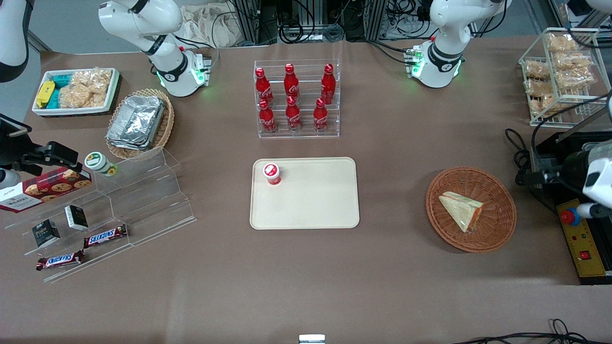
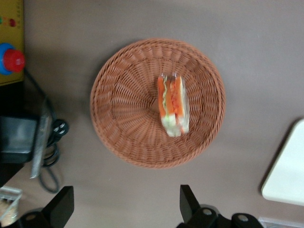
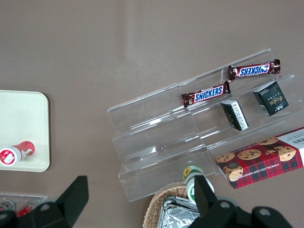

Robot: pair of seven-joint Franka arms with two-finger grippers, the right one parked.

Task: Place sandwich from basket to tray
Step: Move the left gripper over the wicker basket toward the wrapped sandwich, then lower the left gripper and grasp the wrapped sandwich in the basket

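The sandwich (image 1: 461,209) (image 2: 173,104), a wrapped wedge with orange and green filling, lies in the round reddish-brown basket (image 1: 499,227) (image 2: 121,109). My gripper (image 2: 126,205) hangs high over bare table just off the basket's rim, toward the working arm's end. It is open, with its two black fingertips (image 2: 61,203) far apart and nothing between them. The cream tray (image 1: 311,205) (image 2: 287,175) lies flat mid-table, well away from the basket toward the parked arm's end.
A small red-lidded cup (image 1: 272,173) stands on the tray. A yellow control box with a red button (image 1: 581,239) (image 2: 12,59) and black cables (image 1: 519,153) lie beside the basket. A rack of red bottles (image 1: 296,98) and a wire rack of snack bags (image 1: 559,71) stand farther from the camera.
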